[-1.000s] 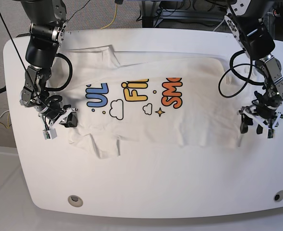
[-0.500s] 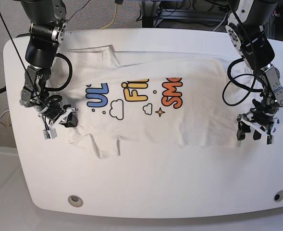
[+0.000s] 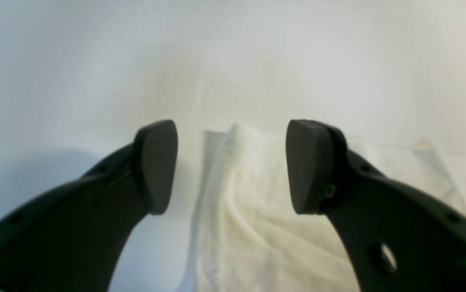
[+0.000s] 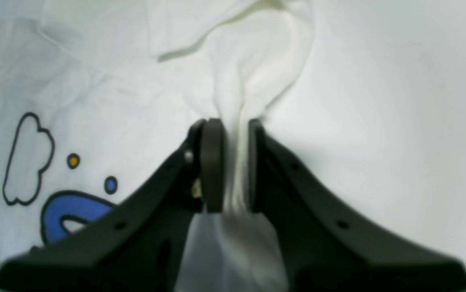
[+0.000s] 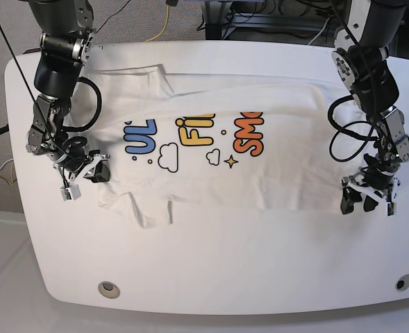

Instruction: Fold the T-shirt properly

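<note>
The white table fills most of the base view, and the T-shirt lies spread across its middle, lengthwise from side to side. It is a large white shirt, already folded over on itself: a long crease runs along its far edge, and a sleeve flap juts toward the near edge of the table at the shirt's near corner on the side of the right gripper. A second sleeve lies flat at the far corner on that same side. The cloth is mostly smooth, with soft wrinkles near both ends.

The right gripper sits at the shirt's end beside the near sleeve; in the right wrist view its jaws stand narrow, pinching a gathered ridge of white fabric that rises between them into a twisted fold. The left gripper is at the shirt's opposite end, at the near corner; its jaws stand wide apart, holding nothing, with the corner of the hem lying on the table below the gap between them, whether touching cannot be told.

The print on the shirt is cut off by the fold: blue "UL", yellow "FI" and orange "SM" can be read, with outlined clouds, small dots and a yellow star beneath the letters.
</note>
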You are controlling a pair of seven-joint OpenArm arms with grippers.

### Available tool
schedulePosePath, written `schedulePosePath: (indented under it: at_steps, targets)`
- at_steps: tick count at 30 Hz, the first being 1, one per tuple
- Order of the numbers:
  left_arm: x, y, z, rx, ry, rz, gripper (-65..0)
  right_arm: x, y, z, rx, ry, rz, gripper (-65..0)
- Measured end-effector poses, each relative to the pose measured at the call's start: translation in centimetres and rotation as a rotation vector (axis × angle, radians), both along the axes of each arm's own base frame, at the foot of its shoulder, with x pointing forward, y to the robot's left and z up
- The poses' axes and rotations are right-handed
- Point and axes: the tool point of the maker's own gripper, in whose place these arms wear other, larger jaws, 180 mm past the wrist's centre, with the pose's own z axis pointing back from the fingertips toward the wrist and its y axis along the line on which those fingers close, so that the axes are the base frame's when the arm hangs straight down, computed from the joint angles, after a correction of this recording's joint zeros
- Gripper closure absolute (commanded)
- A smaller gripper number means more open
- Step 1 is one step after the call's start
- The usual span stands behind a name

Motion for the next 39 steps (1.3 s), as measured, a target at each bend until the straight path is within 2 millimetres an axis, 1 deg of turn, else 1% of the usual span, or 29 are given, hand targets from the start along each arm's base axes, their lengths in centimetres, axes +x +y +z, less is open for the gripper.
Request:
schedulePosePath:
  at_steps: [3, 7, 10, 13, 17, 19, 39]
  targets:
    - [0.1, -0.1, -0.5, -0.02, 0.015, 0.004, -40.2, 0.0, 0.0, 0.0, -0.004, 0.004, 0.002, -10.6]
    - [0.6, -0.4, -0.4, -0.048, -0.024, 0.018, -40.2, 0.0, 0.0, 0.0, -0.003, 0.003, 0.002, -10.6]
    - [0.6, -0.2, -0.8, -0.06, -0.033, 0.044, -40.2, 0.0, 0.0, 0.0, -0.003, 0.003, 0.002, -10.6]
    - [0.3, -0.2, -1.8, -0.078, -0.014, 0.064, -40.2, -0.1, -0.1, 0.0, -0.005, 0.004, 0.001, -10.6]
    - [-0.5, -0.7, -3.5, -0.108, 0.019, 0.068, -40.2, -0.1, -0.2, 0.0, -0.006, 0.004, 0.001, -10.6]
    - [-0.7, -0.9, -3.9, -0.121, 0.018, 0.07, -40.2, -0.1, -0.2, 0.0, -0.006, 0.004, 0.001, -10.6]
    - [-0.6, -1.1, -4.0, -0.131, 0.013, 0.076, -40.2, -0.1, -0.2, 0.0, -0.006, 0.005, 0.001, -10.6]
